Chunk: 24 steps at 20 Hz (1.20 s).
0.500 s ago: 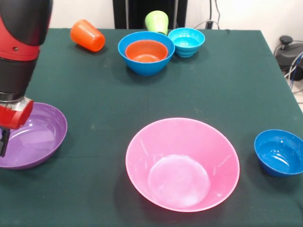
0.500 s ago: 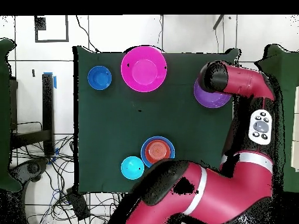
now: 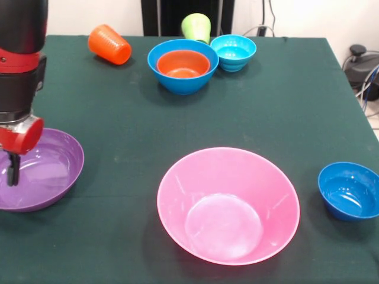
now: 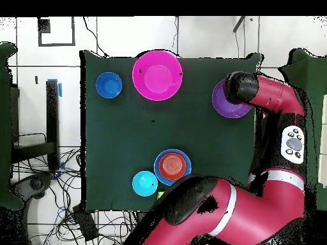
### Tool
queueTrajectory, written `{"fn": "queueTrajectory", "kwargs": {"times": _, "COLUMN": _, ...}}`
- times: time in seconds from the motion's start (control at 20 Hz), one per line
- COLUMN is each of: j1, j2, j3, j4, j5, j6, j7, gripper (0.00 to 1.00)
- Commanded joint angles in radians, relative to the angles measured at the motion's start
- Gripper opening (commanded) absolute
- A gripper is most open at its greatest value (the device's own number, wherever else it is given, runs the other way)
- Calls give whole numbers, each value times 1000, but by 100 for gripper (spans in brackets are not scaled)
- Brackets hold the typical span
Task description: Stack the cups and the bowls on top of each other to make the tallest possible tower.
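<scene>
Over the purple bowl (image 3: 37, 170) the gripper (image 3: 12, 168) hangs with its dark tips above the rim — whether the jaws are parted or closed I cannot tell. Against half a second ago the arm has swung inward, so the tips now sit over the bowl's floor, not at its outer edge; I judge a grasp of this shallow bowl is being lined up. No tower stands yet. All the pieces are glossy moulded plastic on dark green cloth: the deep pink bowl (image 3: 228, 204) at the middle, the dark blue bowl (image 3: 349, 190), the orange bowl (image 3: 183, 64) nested in the blue bowl (image 3: 177, 83), the cyan bowl (image 3: 233, 52), the tipped ribbed orange cup (image 3: 109, 44), and the lime cup (image 3: 196, 26).
</scene>
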Motion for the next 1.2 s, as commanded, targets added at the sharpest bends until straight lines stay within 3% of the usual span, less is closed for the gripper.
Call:
{"fn": "queueTrajectory", "kwargs": {"times": 0.05, "j1": 59, "j2": 30, "j3": 62, "j4": 127, "j5": 45, "j6": 123, "j7": 128, "gripper": 100}}
{"fn": "queueTrajectory", "kwargs": {"times": 1.2, "j1": 72, "j2": 26, "j3": 28, "j4": 159, "j5": 128, "j6": 115, "j7": 105, "gripper": 100}}
